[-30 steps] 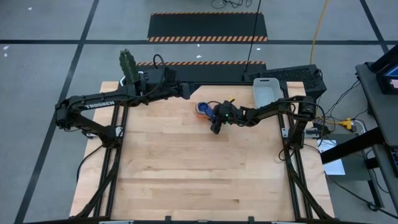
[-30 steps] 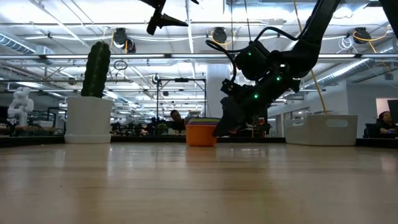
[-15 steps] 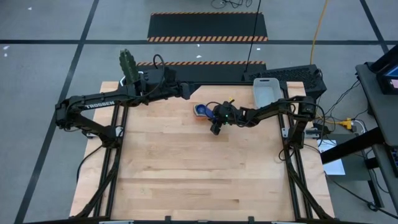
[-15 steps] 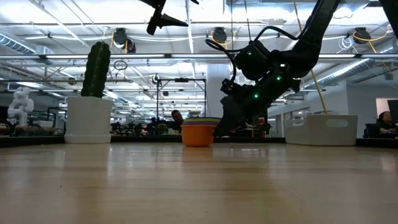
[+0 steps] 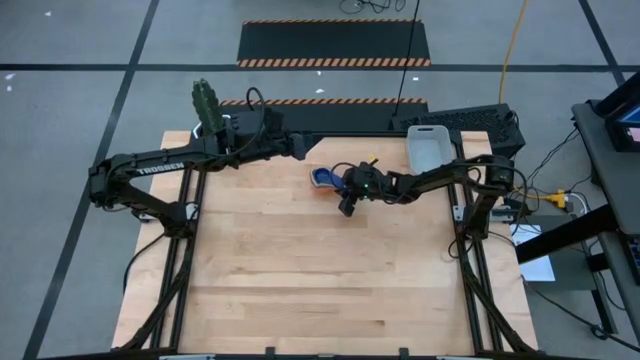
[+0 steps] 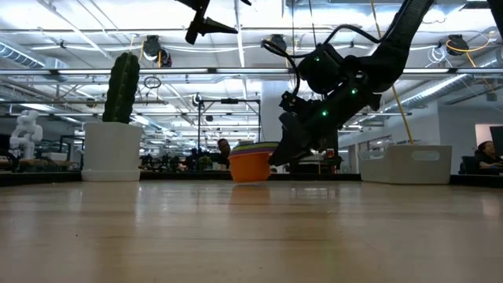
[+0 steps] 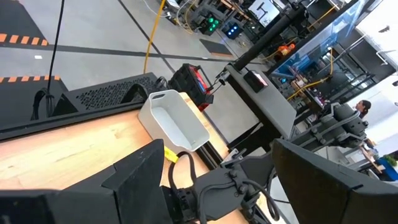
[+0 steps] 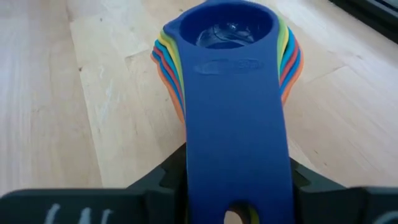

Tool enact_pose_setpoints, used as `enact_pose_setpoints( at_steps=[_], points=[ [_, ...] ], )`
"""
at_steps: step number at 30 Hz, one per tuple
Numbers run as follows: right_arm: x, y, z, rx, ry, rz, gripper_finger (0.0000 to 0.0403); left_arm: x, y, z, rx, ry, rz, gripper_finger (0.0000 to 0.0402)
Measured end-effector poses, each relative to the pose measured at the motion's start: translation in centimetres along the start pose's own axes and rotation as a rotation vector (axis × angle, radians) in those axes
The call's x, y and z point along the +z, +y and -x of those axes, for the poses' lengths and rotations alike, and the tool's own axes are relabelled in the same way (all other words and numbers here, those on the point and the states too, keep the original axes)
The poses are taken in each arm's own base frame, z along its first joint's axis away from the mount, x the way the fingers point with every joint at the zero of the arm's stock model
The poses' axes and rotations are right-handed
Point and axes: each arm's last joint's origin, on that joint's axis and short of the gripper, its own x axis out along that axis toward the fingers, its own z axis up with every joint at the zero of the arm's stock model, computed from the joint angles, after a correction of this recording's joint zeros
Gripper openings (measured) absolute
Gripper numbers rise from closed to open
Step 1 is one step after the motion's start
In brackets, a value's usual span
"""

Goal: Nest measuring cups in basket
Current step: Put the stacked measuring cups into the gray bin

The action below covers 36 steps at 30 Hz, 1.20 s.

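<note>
The measuring cups sit nested in one stack, dark blue on top, with yellow, green, red and orange rims showing below; the stack is at the table's far middle. My right gripper is shut on the stack's handles. In the low view the orange bottom cup is close to the tabletop; whether it touches I cannot tell. The pale basket stands on the table's far right corner. My left gripper hangs open, high over the far left, touching nothing. My right gripper pinches the stacked flat handles between its two fingers, near the handles' free end with the hanging hole. The fingers come slanting down from the table's right, along the handles. The bowls reach out beyond the fingertips.
A white pot with a green cactus stands at the far left corner. The basket also shows in the left wrist view, beside the right arm's base. Bare wood stretches across the near half of the table.
The stack of cups has slid a little toward the table's left edge and now shows more of its rims in the low view, tipped slightly. My right gripper has risen a touch with it.
</note>
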Motion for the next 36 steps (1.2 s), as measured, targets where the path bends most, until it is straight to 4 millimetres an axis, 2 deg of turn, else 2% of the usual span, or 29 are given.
enact_pose_setpoints(
  at_steps=[23, 29, 36],
  points=[
    [1.0, 0.0, 1.1, 0.001, -0.029, 0.001, 0.0119, -1.6, -1.5, 0.3, -0.048, 0.053, -0.005, 0.0298],
    [2.2, -0.2, 2.4, -0.01, -0.072, -0.005, 0.0119, -1.6, -1.5, 0.3, -0.047, 0.052, -0.003, 0.0298],
    [3.2, -1.5, 4.9, -0.11, -0.049, -0.022, 0.0119, -1.5, -1.5, 0.3, -0.047, 0.05, -0.006, 0.0298]
  ],
)
